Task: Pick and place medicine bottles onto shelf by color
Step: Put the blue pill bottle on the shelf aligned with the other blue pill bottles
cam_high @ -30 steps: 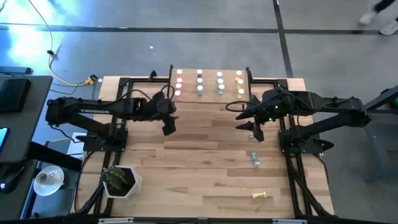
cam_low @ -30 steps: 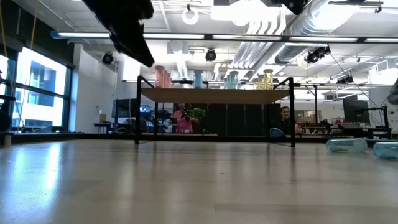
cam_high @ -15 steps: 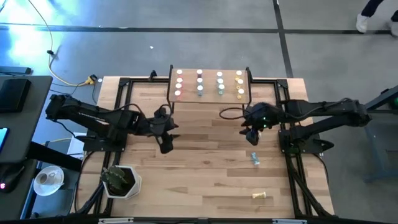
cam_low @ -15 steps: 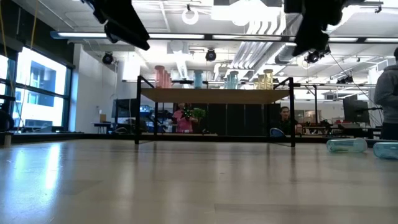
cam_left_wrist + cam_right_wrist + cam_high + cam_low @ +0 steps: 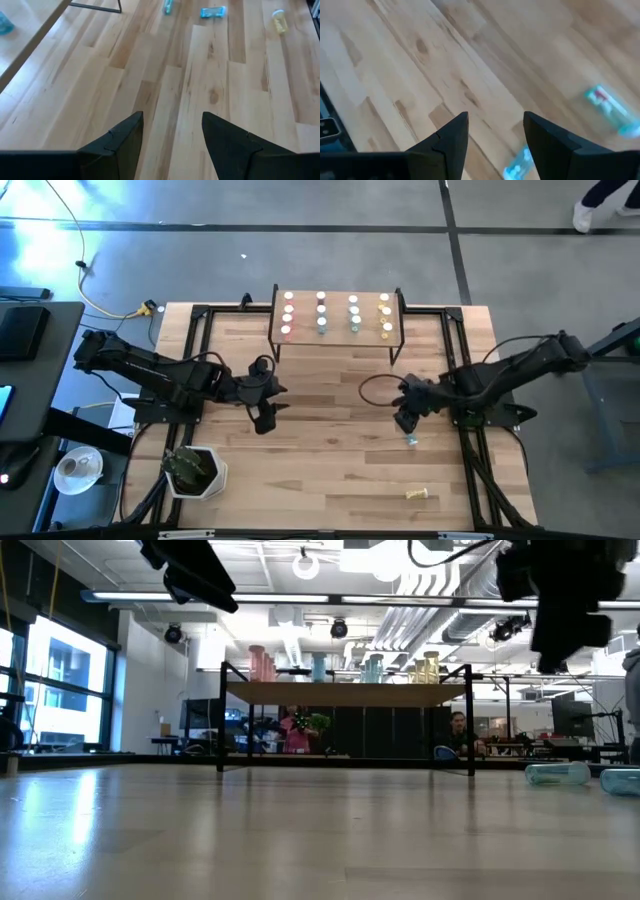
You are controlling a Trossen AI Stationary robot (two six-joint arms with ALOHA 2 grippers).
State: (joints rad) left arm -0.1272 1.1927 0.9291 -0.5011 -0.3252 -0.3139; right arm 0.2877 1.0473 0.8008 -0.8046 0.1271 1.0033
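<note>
The shelf [image 5: 336,330] stands at the table's far middle on thin black legs, with rows of white-capped bottles [image 5: 320,312] standing on it; the low view shows pink, blue, green and yellow ones [image 5: 319,666]. Two blue bottles [image 5: 410,438] lie on their sides on the table at the right, and show in the right wrist view [image 5: 610,109]. A yellow bottle [image 5: 421,495] lies near the front right. My right gripper [image 5: 405,420] is open and empty just beyond the blue bottles. My left gripper [image 5: 263,420] is open and empty over the table's left middle.
A white pot with a plant [image 5: 195,470] stands at the near left corner. Black frame rails [image 5: 470,450] run along the table's left and right sides. A person [image 5: 458,730] sits in the room beyond the shelf.
Both grippers have drawn back from the shelf toward the table's near edge. My right gripper has come to stand beside the two lying blue bottles and now shows at the low view's top right. The bottles have not moved.
</note>
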